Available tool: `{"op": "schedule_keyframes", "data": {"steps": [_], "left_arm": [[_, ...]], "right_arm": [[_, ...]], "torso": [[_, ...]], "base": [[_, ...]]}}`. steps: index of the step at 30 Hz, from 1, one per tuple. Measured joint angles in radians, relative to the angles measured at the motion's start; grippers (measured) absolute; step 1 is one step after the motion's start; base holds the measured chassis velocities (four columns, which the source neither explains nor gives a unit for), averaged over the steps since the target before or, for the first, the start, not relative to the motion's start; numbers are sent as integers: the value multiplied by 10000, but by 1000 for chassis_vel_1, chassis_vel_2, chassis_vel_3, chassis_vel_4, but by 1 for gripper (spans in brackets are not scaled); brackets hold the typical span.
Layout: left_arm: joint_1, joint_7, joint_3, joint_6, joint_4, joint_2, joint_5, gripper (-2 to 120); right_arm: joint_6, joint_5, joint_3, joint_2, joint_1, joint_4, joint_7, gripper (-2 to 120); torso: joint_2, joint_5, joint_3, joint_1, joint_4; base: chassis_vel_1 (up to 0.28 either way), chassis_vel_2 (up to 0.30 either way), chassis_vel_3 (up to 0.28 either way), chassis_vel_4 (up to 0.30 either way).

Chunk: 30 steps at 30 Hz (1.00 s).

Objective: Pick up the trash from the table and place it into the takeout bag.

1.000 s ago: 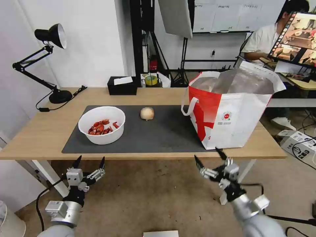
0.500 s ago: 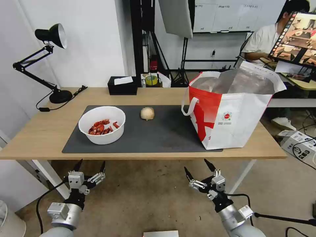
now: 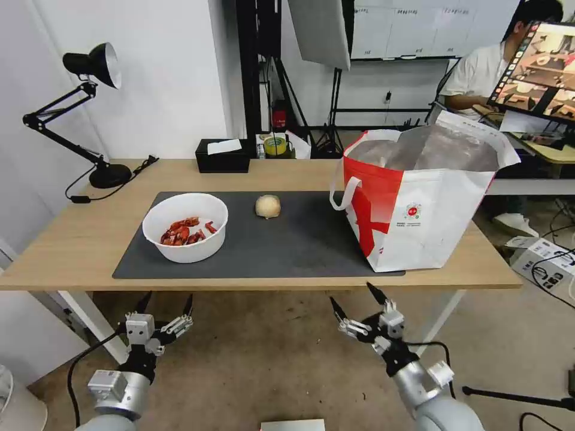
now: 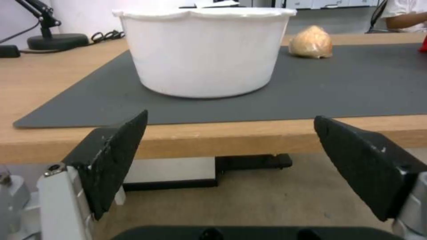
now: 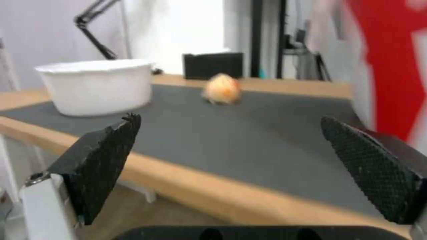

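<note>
**Takeout bag at the right end, trash on the mat**

Takeout bag (image 3: 419, 197) stands upright at the table's (image 3: 78, 245) right end, mouth open, its base partly on the dark grey mat (image 3: 299, 239). We see the white bowl of crayfish shells (image 3: 185, 227) near the mat's left edge, and the beige ball (image 3: 268, 206) by the mat's far edge — well apart. Our left gripper (image 3: 166, 302) and right gripper (image 3: 354, 299) hang below the front edge, both with fingers spread, holding nothing.
</note>
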Motion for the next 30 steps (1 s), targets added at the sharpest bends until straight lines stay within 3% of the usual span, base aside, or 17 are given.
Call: {"op": "schedule_keyframes", "data": {"steps": [5,6,15,21,30], "left_arm": [[83,0,-59,0,-84,-30,8,100],[124,-2,-83,-1,-91,-34,20,100],[244,-11,-195,-3,-199,-46,47,100],[352,-11,-320,-9,-202,-42,51,100],[324,-21,-329,-10,-117,-18,36,100]], "right_arm": [[-675,314,-1037,-471,1510,186,299,100],[-839,420,-1368,-554,1914,178,402,100],[-1960,988,-3025,-649,4576,-246,1015,100],[-3070,1414,-4373,-59,6463,-1128,2218,100],[-4269,2318,-5307,934,8496,-2328,3586,100]], "torso": [[-1,0,0,1,5],[-1,3,1,0,-5],[-2,-2,1,1,0],[-2,1,1,1,0],[-2,-2,0,1,0]], "base": [[0,0,0,0],[0,0,0,0],[0,0,0,0],[0,0,0,0],[0,0,0,0]]}}
